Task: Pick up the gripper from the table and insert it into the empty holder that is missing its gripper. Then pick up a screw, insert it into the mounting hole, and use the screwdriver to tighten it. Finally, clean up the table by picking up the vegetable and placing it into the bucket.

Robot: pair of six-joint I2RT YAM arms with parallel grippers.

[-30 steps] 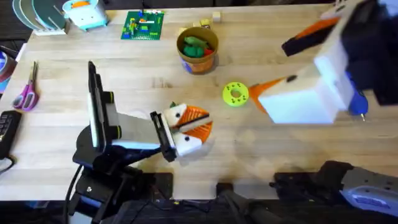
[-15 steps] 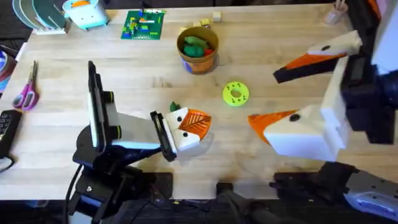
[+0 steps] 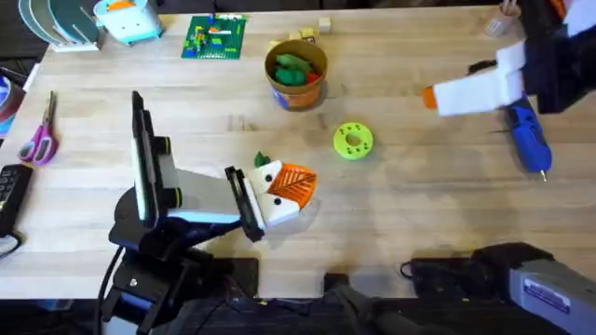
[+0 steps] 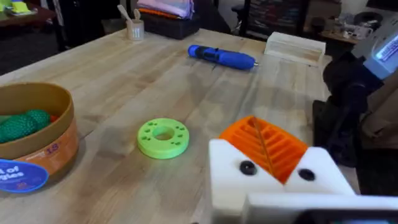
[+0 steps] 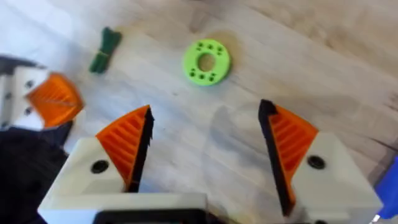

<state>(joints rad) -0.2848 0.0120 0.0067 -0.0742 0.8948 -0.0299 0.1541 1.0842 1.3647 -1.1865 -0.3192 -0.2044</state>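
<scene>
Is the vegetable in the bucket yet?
No. The vegetable lies on the table beside the left gripper, away from the bucket.

Pale matt wood-grain table (image 3: pixel 419 214), glossy blue plastic screwdriver (image 4: pixel 222 56), ribbed orange pads (image 5: pixel 127 146), matt lime plastic disc (image 5: pixel 206 62)

The left hand (image 3: pixel 279 191) hides most of the vegetable (image 3: pixel 261 160).

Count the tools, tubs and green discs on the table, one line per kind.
Tools: 2, the screwdriver and the scissors
Tubs: 1, the bucket
Green discs: 1, the lime disc
Total: 4
</scene>
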